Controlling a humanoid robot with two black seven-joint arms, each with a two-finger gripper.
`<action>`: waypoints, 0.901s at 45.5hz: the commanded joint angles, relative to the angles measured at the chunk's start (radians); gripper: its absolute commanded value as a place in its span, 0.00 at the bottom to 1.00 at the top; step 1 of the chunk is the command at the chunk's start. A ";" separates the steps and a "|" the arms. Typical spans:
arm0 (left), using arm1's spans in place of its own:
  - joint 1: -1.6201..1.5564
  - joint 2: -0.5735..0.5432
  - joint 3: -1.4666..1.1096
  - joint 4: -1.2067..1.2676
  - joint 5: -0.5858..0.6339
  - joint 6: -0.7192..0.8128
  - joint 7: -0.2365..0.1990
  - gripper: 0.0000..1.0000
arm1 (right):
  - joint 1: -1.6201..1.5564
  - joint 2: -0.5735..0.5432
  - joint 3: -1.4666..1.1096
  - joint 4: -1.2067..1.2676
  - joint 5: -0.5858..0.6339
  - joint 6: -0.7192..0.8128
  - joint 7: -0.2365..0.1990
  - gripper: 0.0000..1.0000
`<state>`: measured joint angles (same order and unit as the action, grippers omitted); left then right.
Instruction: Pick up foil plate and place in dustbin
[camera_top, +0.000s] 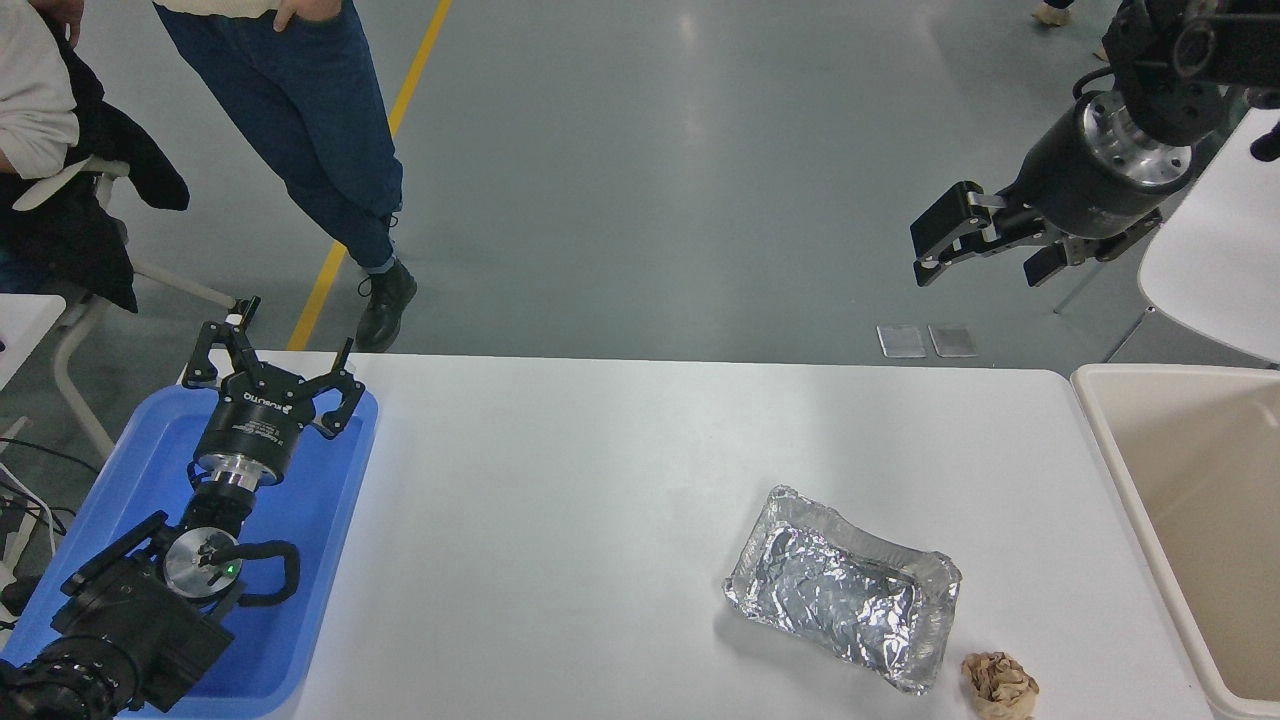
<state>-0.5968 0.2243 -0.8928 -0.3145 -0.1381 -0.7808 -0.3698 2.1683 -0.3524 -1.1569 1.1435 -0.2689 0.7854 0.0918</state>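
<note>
The foil plate (845, 590), a shiny crinkled silver tray, lies on the white table at the front right. The beige dustbin (1120, 480) stands at the table's right end, its deep inside partly cut off by the picture's edge. My right gripper (975, 255) is open and empty, high up beyond the table's far edge, far above and behind the plate. My left gripper (275, 360) is open and parked over the blue tray at the lower left.
A blue tray (335, 500) sits at the table's left end. A small brown crumpled paper ball (998, 685) lies just right of the plate near the front edge. A person in jeans (320, 130) stands beyond the table's far left.
</note>
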 joint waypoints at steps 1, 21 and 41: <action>0.000 0.000 0.000 0.000 0.000 0.000 0.000 1.00 | -0.058 -0.005 -0.004 0.009 0.005 0.000 -0.001 0.98; 0.000 0.000 0.000 0.000 0.000 0.000 0.000 1.00 | -0.472 -0.007 -0.021 -0.002 0.095 -0.003 -0.003 0.87; 0.002 0.000 0.000 0.000 0.000 0.000 0.000 1.00 | -0.739 0.003 0.031 0.001 0.125 -0.443 -0.003 0.87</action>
<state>-0.5958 0.2239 -0.8928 -0.3145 -0.1381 -0.7808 -0.3697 1.5603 -0.3586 -1.1460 1.1443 -0.1540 0.4823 0.0890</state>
